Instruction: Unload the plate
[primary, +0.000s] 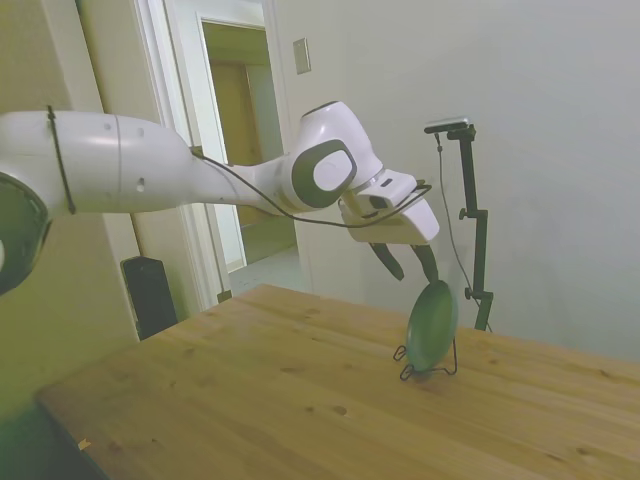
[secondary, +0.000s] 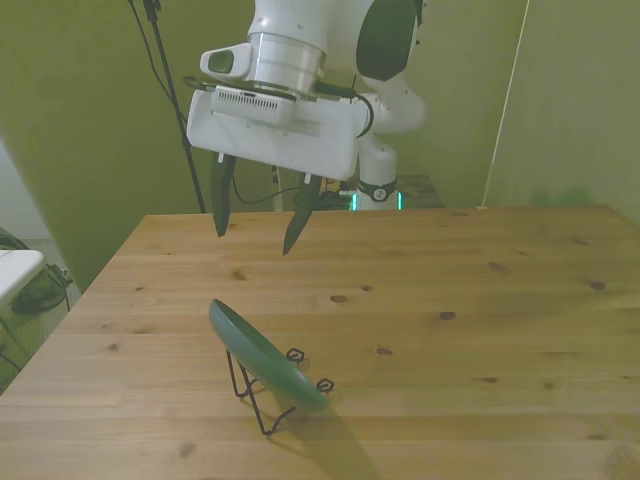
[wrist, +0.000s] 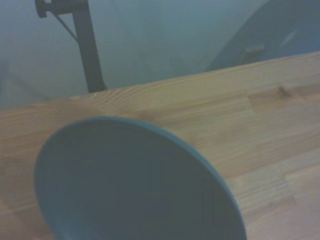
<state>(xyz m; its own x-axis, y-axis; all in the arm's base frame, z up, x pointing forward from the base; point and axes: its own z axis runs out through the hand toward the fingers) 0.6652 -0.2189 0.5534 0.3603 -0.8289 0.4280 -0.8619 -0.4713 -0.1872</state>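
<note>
The plate (secondary: 268, 357) leans edge-up in its wire stand (secondary: 262, 395) just below the gripper (secondary: 258, 229), whose fingers (secondary: 220, 200) are spread wide and empty

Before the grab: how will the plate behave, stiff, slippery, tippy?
Likely stiff: the plate holds its round shape standing on edge. Probably slippery, since its surface looks smooth and plain. Apt to tip or slide out if nudged, as it only leans in the thin wire stand. The open gripper hangs above it, not touching.
</note>
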